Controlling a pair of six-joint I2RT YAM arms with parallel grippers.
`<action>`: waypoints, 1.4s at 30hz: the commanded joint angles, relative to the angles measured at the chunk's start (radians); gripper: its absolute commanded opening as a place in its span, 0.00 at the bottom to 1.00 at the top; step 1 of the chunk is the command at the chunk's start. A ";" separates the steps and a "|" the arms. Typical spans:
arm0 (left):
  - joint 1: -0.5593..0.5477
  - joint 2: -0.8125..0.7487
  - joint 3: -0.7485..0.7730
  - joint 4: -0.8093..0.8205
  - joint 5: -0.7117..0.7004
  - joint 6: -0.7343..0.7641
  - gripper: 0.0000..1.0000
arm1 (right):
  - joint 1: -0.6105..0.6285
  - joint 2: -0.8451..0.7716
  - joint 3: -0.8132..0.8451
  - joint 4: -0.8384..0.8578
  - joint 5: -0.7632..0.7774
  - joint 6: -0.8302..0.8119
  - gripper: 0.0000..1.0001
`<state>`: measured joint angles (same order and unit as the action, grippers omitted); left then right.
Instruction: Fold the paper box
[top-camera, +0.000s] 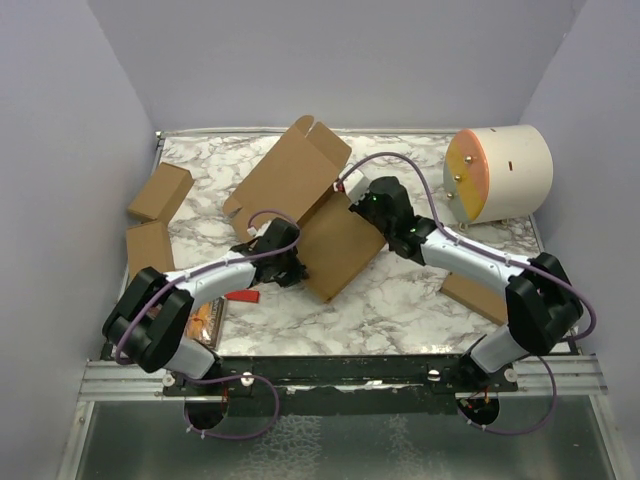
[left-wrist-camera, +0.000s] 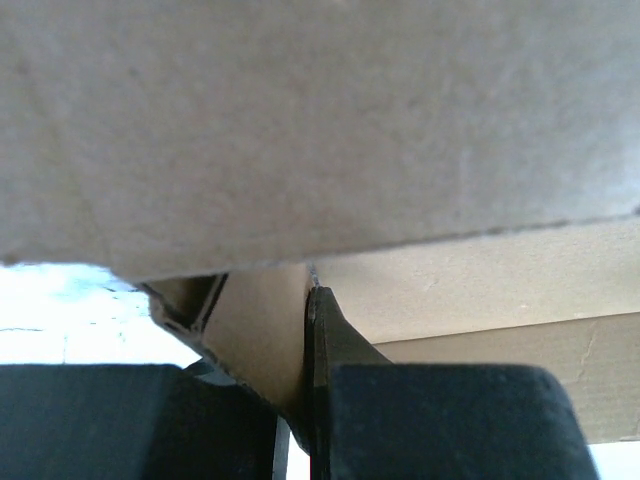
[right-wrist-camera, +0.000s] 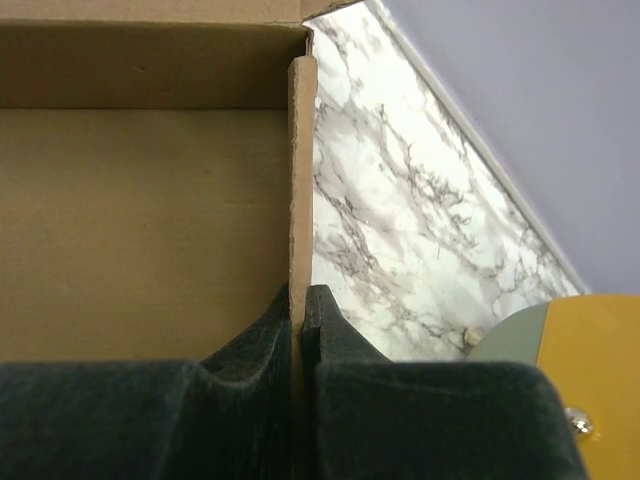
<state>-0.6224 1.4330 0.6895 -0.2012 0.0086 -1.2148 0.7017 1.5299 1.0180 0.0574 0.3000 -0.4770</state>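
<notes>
**Two pinches on thin card: tear or slip is the risk**

The paper box (top-camera: 310, 215) lies half-open in the middle of the table (top-camera: 400, 300), its lid raised toward the far side. Our right gripper (right-wrist-camera: 303, 300) pinches the box's upright right wall. Our left gripper (left-wrist-camera: 290, 340) clamps a flap at its near left. If we pull unevenly, the corrugated edge could tear or slip free, or the box could skid toward the cream cylinder (top-camera: 498, 172).
</notes>
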 joint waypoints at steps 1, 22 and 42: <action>-0.007 0.061 0.151 -0.219 -0.095 0.114 0.10 | -0.009 0.053 -0.014 -0.029 -0.125 0.119 0.02; 0.054 0.493 0.699 -0.637 -0.211 0.516 0.14 | -0.115 0.199 -0.035 -0.085 -0.184 0.342 0.10; 0.070 0.559 0.837 -0.720 -0.244 0.631 0.38 | -0.153 0.195 -0.048 -0.105 -0.296 0.382 0.37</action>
<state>-0.5488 1.9965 1.5108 -0.9302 -0.2287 -0.6083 0.5461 1.7283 0.9749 -0.0582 0.0822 -0.1089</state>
